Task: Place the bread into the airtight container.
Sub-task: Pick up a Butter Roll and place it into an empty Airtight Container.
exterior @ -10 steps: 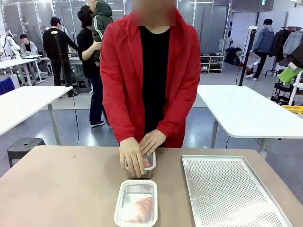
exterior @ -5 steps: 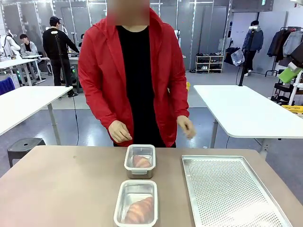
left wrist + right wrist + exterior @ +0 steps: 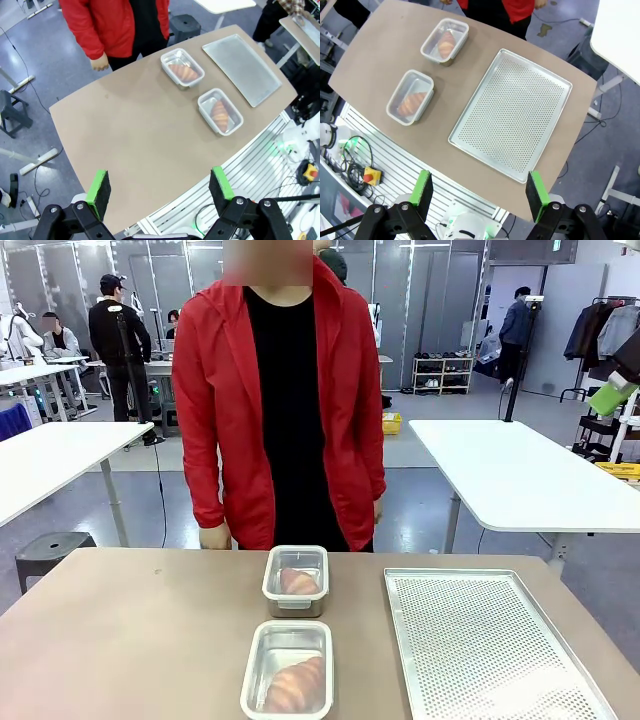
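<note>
**Bread boxed, both arms high**

Front view: two clear rectangular plastic containers on the brown table [image 3: 130, 640], far one [image 3: 296, 580] and near one [image 3: 288, 668], each holding golden bread [image 3: 295, 684].

Left wrist view: left gripper [image 3: 162, 186], fingers wide, empty, well above.

Right wrist view: right gripper [image 3: 480, 189] equally wide. A descent could clip the perforated metal tray [image 3: 512, 112].

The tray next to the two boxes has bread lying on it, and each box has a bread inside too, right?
Not quite. The perforated tray is bare; no bread lies on it, as the right wrist view shows. The rest holds: the far container and the near container each hold a bread, and the tray sits beside them on the table.
</note>
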`<state>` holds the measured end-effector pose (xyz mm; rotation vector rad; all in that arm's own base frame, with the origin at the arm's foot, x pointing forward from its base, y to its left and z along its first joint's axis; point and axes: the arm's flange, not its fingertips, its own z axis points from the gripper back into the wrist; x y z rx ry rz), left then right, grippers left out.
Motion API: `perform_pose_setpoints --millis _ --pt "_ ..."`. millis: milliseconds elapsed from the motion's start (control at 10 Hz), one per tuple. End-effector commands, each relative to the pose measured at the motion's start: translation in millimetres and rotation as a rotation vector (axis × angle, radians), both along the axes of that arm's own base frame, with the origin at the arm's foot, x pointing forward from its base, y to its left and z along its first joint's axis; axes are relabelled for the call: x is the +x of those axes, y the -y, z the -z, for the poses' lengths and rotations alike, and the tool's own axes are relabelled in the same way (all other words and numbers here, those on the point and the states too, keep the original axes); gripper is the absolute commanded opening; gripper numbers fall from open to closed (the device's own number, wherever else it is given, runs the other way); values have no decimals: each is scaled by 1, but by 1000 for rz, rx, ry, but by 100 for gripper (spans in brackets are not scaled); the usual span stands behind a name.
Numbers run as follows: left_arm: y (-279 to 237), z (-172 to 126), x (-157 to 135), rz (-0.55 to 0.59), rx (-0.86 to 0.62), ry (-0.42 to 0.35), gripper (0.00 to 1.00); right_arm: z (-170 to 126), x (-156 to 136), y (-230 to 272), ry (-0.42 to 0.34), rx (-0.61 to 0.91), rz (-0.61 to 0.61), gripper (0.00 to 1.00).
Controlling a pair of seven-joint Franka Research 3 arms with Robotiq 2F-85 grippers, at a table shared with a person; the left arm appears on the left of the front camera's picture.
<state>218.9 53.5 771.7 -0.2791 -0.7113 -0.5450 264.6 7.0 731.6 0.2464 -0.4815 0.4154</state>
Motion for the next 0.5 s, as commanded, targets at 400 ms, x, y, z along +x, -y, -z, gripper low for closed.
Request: perform_pose_setpoints --millis 400 --pt "0 -2 0 11 14 2 100 -2 1 -1 3 -4 -7 93"
